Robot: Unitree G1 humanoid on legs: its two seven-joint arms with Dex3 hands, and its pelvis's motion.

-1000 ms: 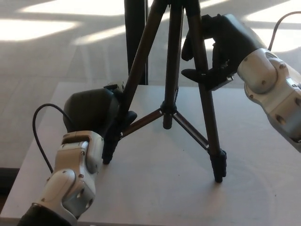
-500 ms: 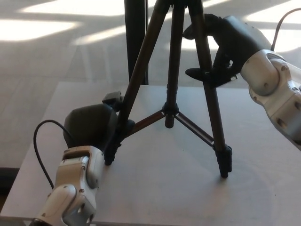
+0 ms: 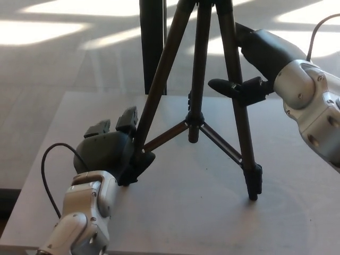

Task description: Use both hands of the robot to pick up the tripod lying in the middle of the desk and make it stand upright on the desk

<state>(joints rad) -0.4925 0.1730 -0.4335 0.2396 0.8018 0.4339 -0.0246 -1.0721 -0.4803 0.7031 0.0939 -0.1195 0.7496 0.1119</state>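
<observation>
Head view: tripod (image 3: pixel 197 101) upright mid-frame on desk (image 3: pixel 175 212); left hand (image 3: pixel 114 151) fingers spread beside lower-left leg, right hand (image 3: pixel 255 58) spread behind upper-right leg.

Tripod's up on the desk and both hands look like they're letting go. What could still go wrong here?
1. The left hand sits against the foot of the tripod's left leg; pulling back carelessly could drag that leg and tip it.
2. The right hand has a finger on either side of the right leg, so a sideways retreat may hook it.
3. The rear leg's footing is not visible.
</observation>
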